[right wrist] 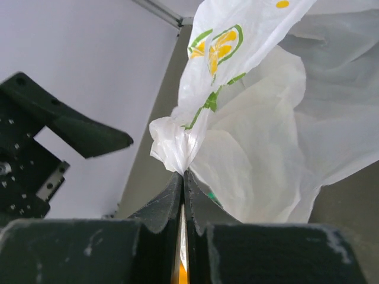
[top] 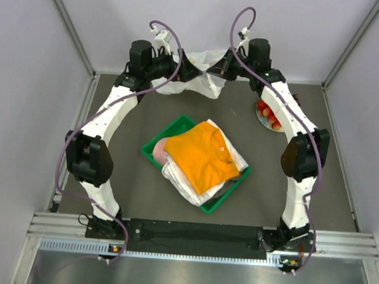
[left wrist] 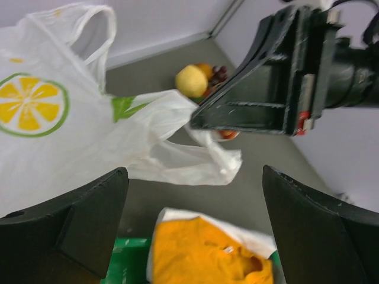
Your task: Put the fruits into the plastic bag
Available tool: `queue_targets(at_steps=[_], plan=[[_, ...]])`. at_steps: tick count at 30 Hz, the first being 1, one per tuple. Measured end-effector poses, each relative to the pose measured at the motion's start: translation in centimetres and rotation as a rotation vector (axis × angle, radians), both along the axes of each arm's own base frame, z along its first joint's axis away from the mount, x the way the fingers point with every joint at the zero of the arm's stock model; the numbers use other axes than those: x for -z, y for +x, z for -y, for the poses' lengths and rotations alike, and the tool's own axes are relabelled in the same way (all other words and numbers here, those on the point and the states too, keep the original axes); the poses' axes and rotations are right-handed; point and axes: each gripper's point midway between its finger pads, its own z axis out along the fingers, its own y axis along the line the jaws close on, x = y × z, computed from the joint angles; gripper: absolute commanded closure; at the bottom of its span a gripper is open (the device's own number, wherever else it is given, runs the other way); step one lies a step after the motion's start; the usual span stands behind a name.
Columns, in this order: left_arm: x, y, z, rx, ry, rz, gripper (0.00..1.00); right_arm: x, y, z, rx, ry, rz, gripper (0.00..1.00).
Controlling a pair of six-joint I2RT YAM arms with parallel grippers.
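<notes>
Pinching the citrus-print plastic bag (right wrist: 254,136) at the back with right gripper (right wrist: 183,174) jaws together; left gripper (left wrist: 194,171) wide apart alongside; fruits (left wrist: 192,80) on plate (top: 261,120) far right; green tray (top: 148,153) holding orange shirt (top: 198,155) mid-table

This is a robotics lab test cell. A green plastic tray (top: 162,137) sits mid-way on a dark grey matte tabletop (top: 257,192). Behind and to both sides of the tray stand plain pale lilac wall panels (top: 25,72) in silver aluminium framing (top: 71,24). Nearer than the tray, a silver slotted aluminium rail (top: 338,242) carries white-and-black jointed robot arms (top: 110,114) trailing purple cables (top: 60,165).
</notes>
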Motion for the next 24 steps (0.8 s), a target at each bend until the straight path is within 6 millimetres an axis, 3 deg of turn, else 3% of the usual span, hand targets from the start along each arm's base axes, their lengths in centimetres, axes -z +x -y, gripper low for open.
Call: queue_targets(at_steps=[13,16,20,24], plan=[[1.3,-2.0,2.0,0.121,-0.152,-0.107,0.02,-0.5,-0.5,-3.0,0.106,0.126,-0.145,1.0],[1.5,-2.2,2.3,0.131,-0.173,-0.115,0.06,-0.6,-0.6,-3.2,0.113,0.141,-0.163,1.0],[2.2,-2.3,2.7,0.142,-0.188,-0.133,0.18,-0.7,-0.8,-3.7,0.114,0.157,-0.182,1.0],[3.4,-1.8,3.2,0.146,-0.192,-0.16,0.22,-1.2,-1.0,-4.3,0.109,0.18,-0.187,1.0]])
